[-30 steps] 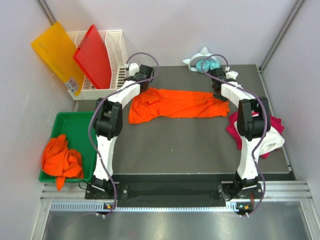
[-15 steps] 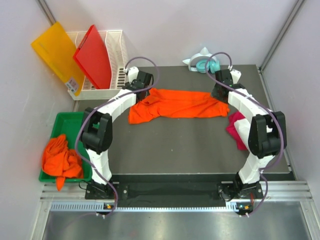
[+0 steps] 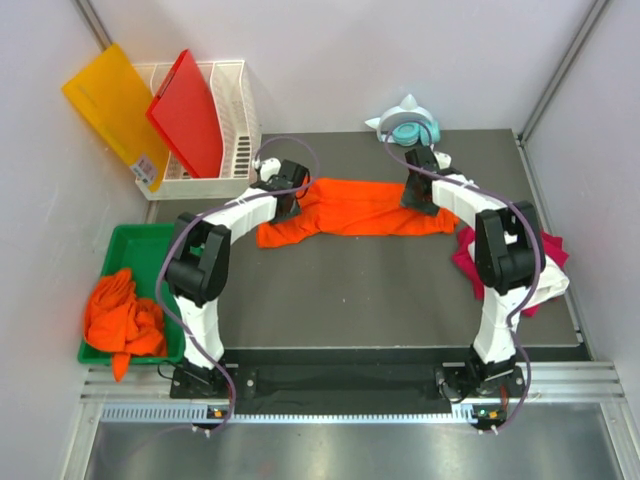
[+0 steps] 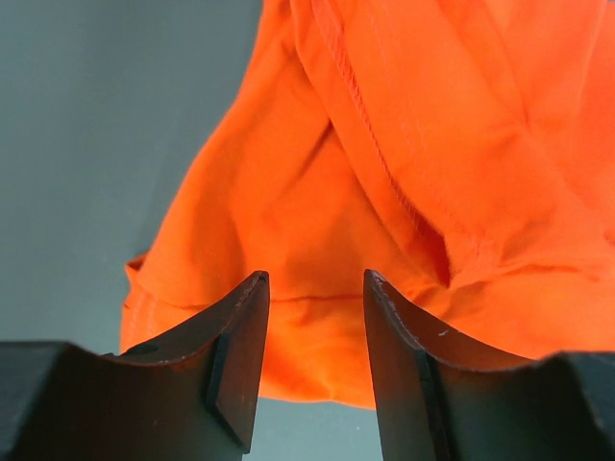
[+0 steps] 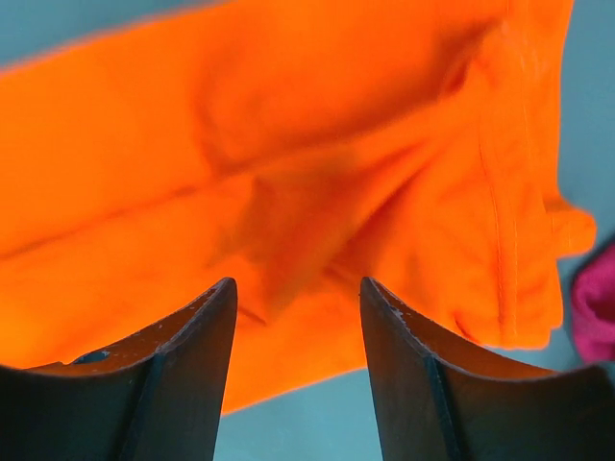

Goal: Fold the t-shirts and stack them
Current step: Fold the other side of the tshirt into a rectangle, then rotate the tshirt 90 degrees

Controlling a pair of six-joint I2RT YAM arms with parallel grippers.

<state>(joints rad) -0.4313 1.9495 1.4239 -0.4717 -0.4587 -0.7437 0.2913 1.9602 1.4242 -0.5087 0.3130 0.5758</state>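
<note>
Left gripper (image 4: 314, 280) parted over orange t-shirt (image 4: 432, 115), shirt's edges cropped

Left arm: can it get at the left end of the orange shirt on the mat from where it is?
Probably yes. The left gripper hangs right over the left end of the orange shirt, jaws apart, with only cloth showing between them. Nothing lies in the way.

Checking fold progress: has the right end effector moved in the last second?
Yes. The right end effector has shifted left along the orange t-shirt, from right of the teal object to directly below it.
</note>
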